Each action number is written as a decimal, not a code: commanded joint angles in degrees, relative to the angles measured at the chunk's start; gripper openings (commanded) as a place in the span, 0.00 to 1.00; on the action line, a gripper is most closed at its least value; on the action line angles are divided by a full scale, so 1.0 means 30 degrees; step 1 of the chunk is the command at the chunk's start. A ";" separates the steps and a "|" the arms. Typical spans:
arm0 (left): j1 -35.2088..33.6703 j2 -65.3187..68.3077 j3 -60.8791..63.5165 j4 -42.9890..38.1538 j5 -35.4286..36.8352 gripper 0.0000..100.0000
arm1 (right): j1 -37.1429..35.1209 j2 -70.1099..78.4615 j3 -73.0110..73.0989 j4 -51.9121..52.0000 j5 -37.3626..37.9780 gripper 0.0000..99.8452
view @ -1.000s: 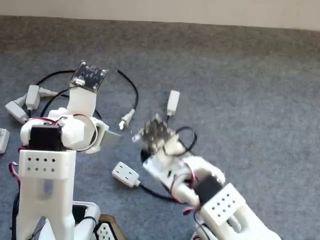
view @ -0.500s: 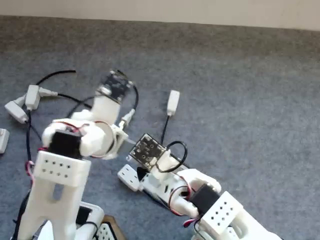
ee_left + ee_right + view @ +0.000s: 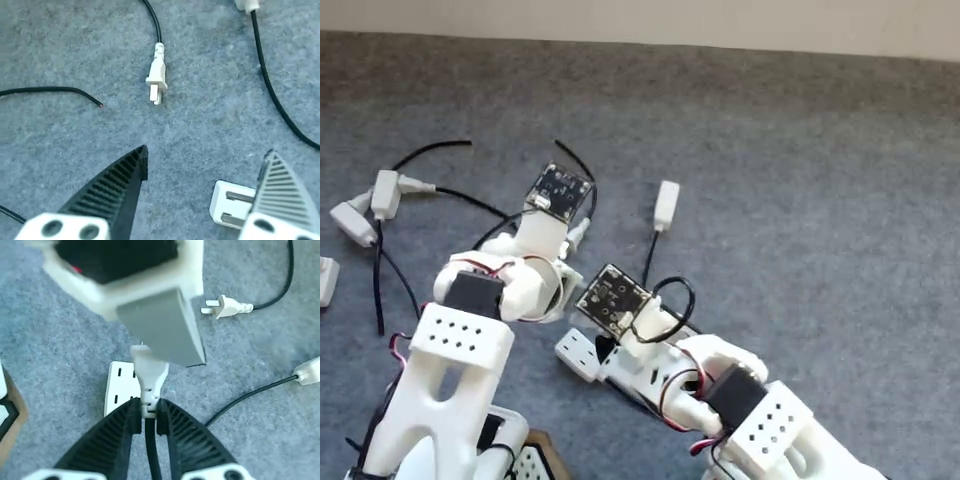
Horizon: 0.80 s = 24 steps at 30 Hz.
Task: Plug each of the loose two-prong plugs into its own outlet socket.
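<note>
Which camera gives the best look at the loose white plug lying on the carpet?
The left wrist view: the loose plug lies in the open, with both prongs and its cable plain. The right wrist view shows it farther off, side-on. In the high view an arm partly covers it.

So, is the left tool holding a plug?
No, the left tool is open and empty, while the white plug lies loose on the carpet, apart from it.
</note>
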 commanded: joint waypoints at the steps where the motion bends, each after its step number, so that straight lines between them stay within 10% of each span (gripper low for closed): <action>1: -0.0132 -0.0190 0.0190 -0.0264 -0.0176 0.36 | -0.0015 -0.0308 -0.2711 0.0630 0.0381 0.00; 18: -0.0484 -0.0278 0.0571 -0.0615 -0.0088 0.36 | 0.2095 0.4264 -0.7341 0.2066 0.0586 0.00; 24: -0.5729 -0.0103 -0.3209 -0.0469 -0.0205 0.36 | 0.2154 0.4352 -0.7194 0.3971 0.3165 0.00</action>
